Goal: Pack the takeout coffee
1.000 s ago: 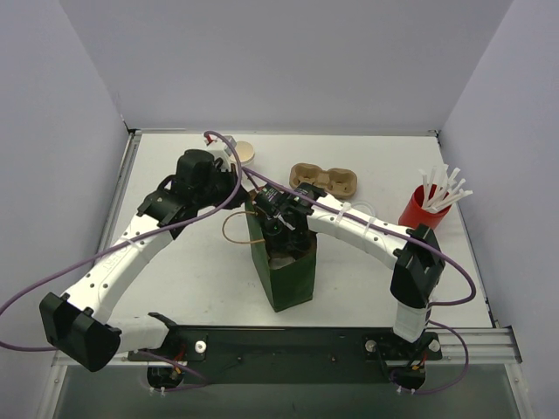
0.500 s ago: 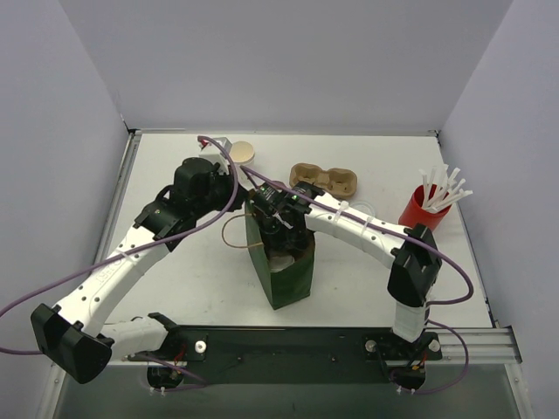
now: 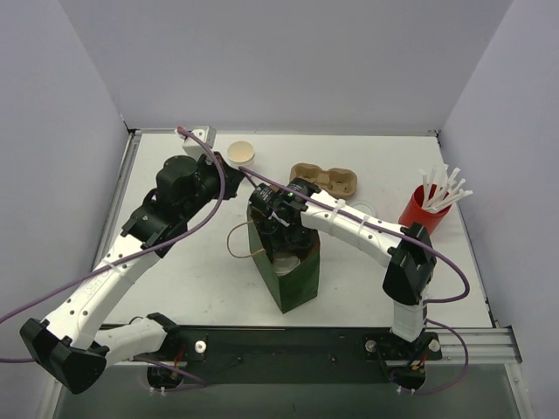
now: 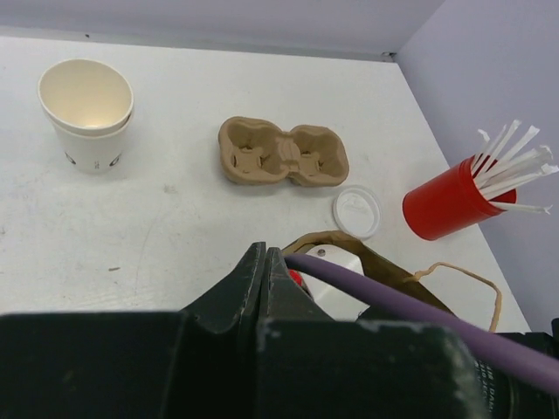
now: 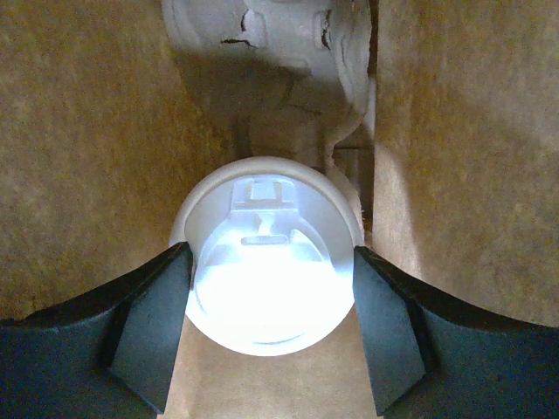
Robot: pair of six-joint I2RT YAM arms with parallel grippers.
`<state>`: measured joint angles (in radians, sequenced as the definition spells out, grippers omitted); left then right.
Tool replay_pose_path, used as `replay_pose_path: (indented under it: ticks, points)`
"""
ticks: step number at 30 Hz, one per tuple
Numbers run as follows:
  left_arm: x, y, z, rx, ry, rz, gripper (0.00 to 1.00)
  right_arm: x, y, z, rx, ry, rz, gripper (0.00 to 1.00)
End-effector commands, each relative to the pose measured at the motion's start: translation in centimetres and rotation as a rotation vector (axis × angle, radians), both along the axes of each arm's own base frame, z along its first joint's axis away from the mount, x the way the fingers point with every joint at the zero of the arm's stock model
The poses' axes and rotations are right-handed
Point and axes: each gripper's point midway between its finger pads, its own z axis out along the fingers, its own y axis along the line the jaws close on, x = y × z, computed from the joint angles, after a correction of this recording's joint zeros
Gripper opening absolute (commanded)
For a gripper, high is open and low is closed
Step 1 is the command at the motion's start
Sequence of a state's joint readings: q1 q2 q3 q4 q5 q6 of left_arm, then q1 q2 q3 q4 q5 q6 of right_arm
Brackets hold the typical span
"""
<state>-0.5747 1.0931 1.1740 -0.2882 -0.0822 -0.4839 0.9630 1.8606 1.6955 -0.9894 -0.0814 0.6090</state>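
The takeout coffee (image 5: 266,279), a white cup under a round white lid, stands deep inside the green paper bag (image 3: 288,279). My right gripper (image 5: 271,255) reaches down through the bag's mouth, and its two dark fingers press on either side of the lid. From above, the right wrist (image 3: 278,218) covers part of the bag's opening, but the cup's lid still shows there. My left gripper (image 4: 265,255) is shut with nothing in it. It hovers left of the bag's top, near the bag's rim (image 4: 384,262).
An empty white paper cup (image 3: 241,154) stands at the back, with the brown two-hole carrier (image 3: 325,179) to its right. A loose white lid (image 4: 356,210) lies by the carrier. The red cup of straws (image 3: 424,209) is at the right.
My left arm has risen beside the bag. The bag has shifted a little. The right gripper stays inside it on the cup.
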Motion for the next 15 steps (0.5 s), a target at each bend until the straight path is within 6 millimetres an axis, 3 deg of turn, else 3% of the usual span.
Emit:
replay_pose_path:
  ticks: [1,2,3,7,8,13,15]
  points:
    - [0.4,-0.2,0.5,0.05,0.035,-0.005,0.0,-0.3,-1.8,0.2,-0.091,0.007,-0.013,0.31]
    - [0.8,-0.4,0.9,0.05,0.058,0.002,0.0,-0.3,-1.9,0.2,-0.093,0.005,-0.015,0.31]
    - [0.3,-0.2,-0.2,0.079,0.12,-0.002,0.0,-0.3,-1.9,0.2,-0.093,0.002,-0.018,0.31]
    - [-0.6,-0.2,-0.9,0.079,0.25,0.001,0.37,0.0,-2.0,0.7,-0.089,-0.024,-0.034,0.31]
    - [-0.9,-0.2,-0.2,0.057,0.261,0.005,0.4,0.2,-2.0,0.8,-0.087,-0.029,-0.038,0.31]
    - [-4.2,-0.2,-0.6,-0.005,0.42,-0.025,0.44,0.3,-1.6,1.3,-0.066,-0.04,-0.052,0.31]
    - [-5.9,-0.8,-0.7,-0.025,0.471,-0.075,0.38,0.9,-1.9,1.4,-0.078,-0.067,-0.066,0.31]
